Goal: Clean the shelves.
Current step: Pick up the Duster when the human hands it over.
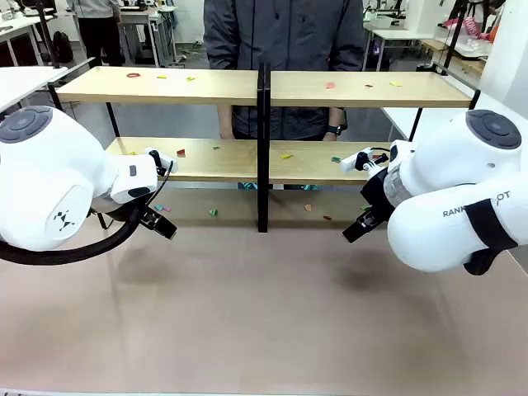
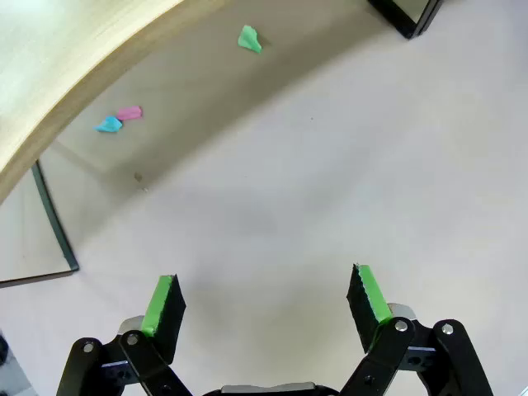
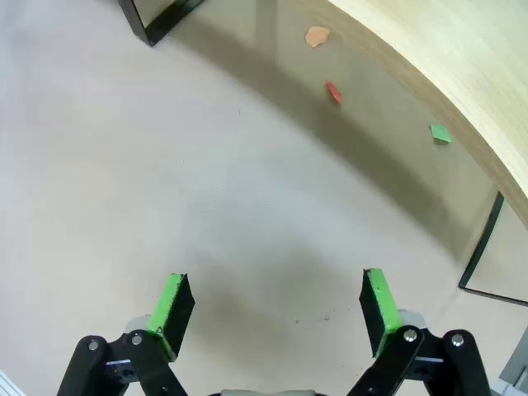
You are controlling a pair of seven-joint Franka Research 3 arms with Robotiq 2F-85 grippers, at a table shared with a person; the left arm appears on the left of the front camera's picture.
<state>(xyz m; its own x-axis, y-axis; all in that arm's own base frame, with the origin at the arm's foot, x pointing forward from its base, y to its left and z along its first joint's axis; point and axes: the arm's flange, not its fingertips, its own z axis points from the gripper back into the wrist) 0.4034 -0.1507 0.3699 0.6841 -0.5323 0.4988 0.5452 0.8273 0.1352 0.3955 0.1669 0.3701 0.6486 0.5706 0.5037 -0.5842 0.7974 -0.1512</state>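
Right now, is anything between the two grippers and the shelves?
Nothing visible. Bare tabletop lies between the open left gripper, the open right gripper and the shelves. Only small paper scraps lie on the tabletop under the lower board.

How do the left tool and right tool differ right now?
Left tool sits left of the black centre post of the shelves; right tool sits right of it. Left tool faces a blue scrap, pink scrap and mint scrap; right tool faces an orange scrap, red scrap and green scrap. Shared: both open, empty, over the brown tabletop.
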